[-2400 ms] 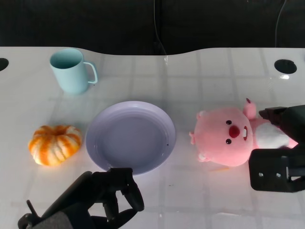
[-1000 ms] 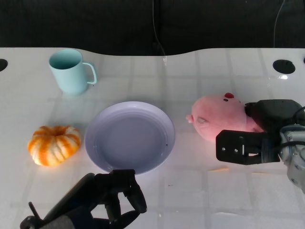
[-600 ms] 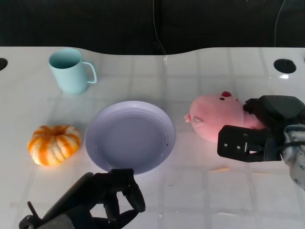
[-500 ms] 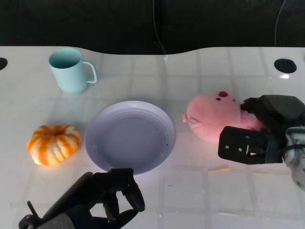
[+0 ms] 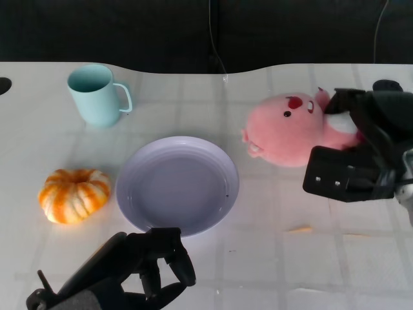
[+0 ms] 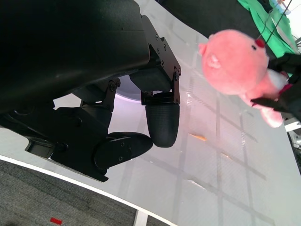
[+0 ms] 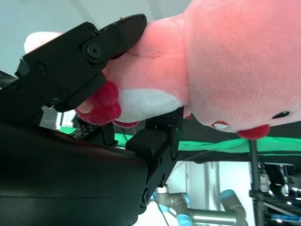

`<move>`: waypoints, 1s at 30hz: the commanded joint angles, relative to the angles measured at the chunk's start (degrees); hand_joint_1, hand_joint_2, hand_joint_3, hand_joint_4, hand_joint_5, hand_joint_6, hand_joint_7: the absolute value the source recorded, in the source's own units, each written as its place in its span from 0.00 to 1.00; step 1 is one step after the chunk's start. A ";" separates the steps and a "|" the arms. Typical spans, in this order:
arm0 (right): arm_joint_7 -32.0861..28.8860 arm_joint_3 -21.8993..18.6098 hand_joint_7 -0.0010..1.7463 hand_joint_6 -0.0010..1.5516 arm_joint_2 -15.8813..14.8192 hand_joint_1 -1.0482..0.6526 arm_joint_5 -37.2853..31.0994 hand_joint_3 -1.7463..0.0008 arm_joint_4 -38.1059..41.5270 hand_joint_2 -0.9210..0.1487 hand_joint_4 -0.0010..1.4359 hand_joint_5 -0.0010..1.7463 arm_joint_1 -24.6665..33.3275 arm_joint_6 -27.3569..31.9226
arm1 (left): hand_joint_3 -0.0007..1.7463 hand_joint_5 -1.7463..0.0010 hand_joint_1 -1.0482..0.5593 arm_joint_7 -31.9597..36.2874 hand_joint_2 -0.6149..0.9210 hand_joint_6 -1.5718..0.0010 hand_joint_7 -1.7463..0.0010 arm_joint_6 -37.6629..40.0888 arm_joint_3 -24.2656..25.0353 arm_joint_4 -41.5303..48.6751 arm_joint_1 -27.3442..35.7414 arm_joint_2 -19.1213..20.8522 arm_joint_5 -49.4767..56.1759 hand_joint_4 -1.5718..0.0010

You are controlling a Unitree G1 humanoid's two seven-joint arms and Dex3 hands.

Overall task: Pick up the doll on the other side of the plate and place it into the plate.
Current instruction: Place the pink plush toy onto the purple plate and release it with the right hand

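Note:
My right hand [image 5: 361, 152] grips the pink plush doll [image 5: 287, 132] by its body and holds it in the air, to the right of the lilac plate [image 5: 177, 184]. The doll's head points toward the plate. In the right wrist view black fingers [image 7: 89, 52] clamp the doll [image 7: 225, 70] at its white belly. The left wrist view shows the doll [image 6: 237, 63] hanging above the table. My left hand [image 5: 139, 265] stays low at the near edge just in front of the plate, fingers curled in, holding nothing; the curled fingers [image 6: 160, 122] show in its own wrist view.
A light blue mug [image 5: 97, 95] stands at the back left. An orange and white pumpkin [image 5: 73, 195] lies left of the plate. A small tan scrap [image 5: 299, 228] lies on the white table [image 5: 258, 258] under where the doll was.
My right hand closed on the doll, raised it off the table and carried it up and slightly away from me. The left hand kept still.

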 commanded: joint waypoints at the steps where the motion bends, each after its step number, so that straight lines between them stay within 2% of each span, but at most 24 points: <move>1: 2.16 -1.08 0.88 0.48 -0.51 0.46 1.12 0.67 -3.18 0.23 0.60 1.00 -2.65 -0.77 | 0.43 0.00 0.50 0.33 0.85 0.59 0.21 -0.34 0.15 0.28 -0.13 0.49 0.33 0.58; 5: 3.08 -0.60 0.94 0.45 2.15 0.45 1.97 0.62 -2.70 0.26 0.62 1.00 -5.66 -2.66 | 0.44 0.00 0.50 0.59 0.85 0.59 0.21 -1.36 0.02 1.30 -0.33 0.38 0.53 0.58; 7: 3.15 -0.42 0.91 0.45 3.61 0.45 2.49 0.63 -1.98 0.26 0.62 1.00 -7.12 -3.44 | 0.44 0.00 0.50 0.68 0.85 0.59 0.21 -0.86 -0.10 1.18 -0.34 0.15 0.67 0.58; 8: 3.65 -0.24 0.84 0.48 4.52 0.44 2.72 0.65 -1.61 0.25 0.63 1.00 -8.05 -3.47 | 0.44 0.00 0.50 0.67 0.85 0.59 0.21 -0.45 -0.16 1.00 -0.35 0.05 0.79 0.58; 9: 4.05 0.00 0.82 0.49 5.38 0.44 2.88 0.66 -1.22 0.23 0.63 1.00 -8.91 -3.65 | 0.44 0.00 0.50 0.66 0.85 0.59 0.21 -0.20 -0.23 0.91 -0.36 -0.01 0.96 0.58; 12: 4.92 1.05 0.84 0.48 7.89 0.44 2.54 0.69 -0.41 0.21 0.62 1.00 -10.99 -3.50 | 0.43 0.00 0.50 0.65 0.85 0.59 0.21 -0.17 -0.38 0.97 -0.37 -0.21 1.11 0.59; 14: 4.65 2.10 0.81 0.49 9.51 0.44 2.02 0.69 0.69 0.21 0.62 1.00 -12.21 -3.89 | 0.43 0.00 0.50 0.99 0.85 0.59 0.21 -0.45 -0.55 1.20 -0.33 -0.37 1.56 0.59; 16: 4.32 2.96 0.71 0.52 11.08 0.44 1.69 0.68 1.83 0.22 0.60 1.00 -13.24 -4.30 | 0.43 0.00 0.51 1.15 0.85 0.59 0.22 -0.70 -0.67 1.24 -0.28 -0.57 1.86 0.59; 17: 4.47 3.31 0.71 0.53 11.98 0.44 1.80 0.67 2.42 0.22 0.61 1.00 -13.76 -4.41 | 0.43 0.00 0.51 1.19 0.85 0.59 0.22 -0.70 -0.72 1.21 -0.24 -0.68 1.95 0.59; 20: 4.95 4.26 0.83 0.50 14.48 0.45 2.21 0.62 4.25 0.25 0.62 1.00 -15.11 -5.00 | 0.43 0.00 0.52 1.26 0.85 0.59 0.23 -0.28 -0.93 1.08 -0.02 -0.96 2.07 0.59; 23: 5.49 5.01 0.79 0.51 17.41 0.45 2.60 0.57 6.28 0.28 0.60 1.00 -16.30 -4.82 | 0.43 0.00 0.52 1.56 0.85 0.58 0.23 -1.08 -1.23 1.44 0.10 -1.17 2.25 0.59; 25: 5.71 5.20 0.76 0.51 18.93 0.45 3.05 0.56 7.54 0.28 0.57 0.95 -16.89 -4.83 | 0.42 0.00 0.52 1.80 0.85 0.58 0.23 -1.89 -1.46 1.75 0.11 -1.31 2.22 0.59; 27: 5.36 5.87 0.78 0.51 20.66 0.45 2.72 0.57 8.96 0.29 0.57 0.99 -17.54 -4.61 | 0.42 0.00 0.52 2.08 0.85 0.58 0.23 -2.43 -1.74 2.07 0.11 -1.49 2.33 0.59; 30: 5.13 6.65 0.73 0.51 22.28 0.45 2.44 0.62 10.81 0.27 0.59 1.00 -18.22 -5.22 | 0.42 0.00 0.51 2.25 0.85 0.58 0.23 -2.66 -1.94 2.17 0.10 -1.65 2.40 0.59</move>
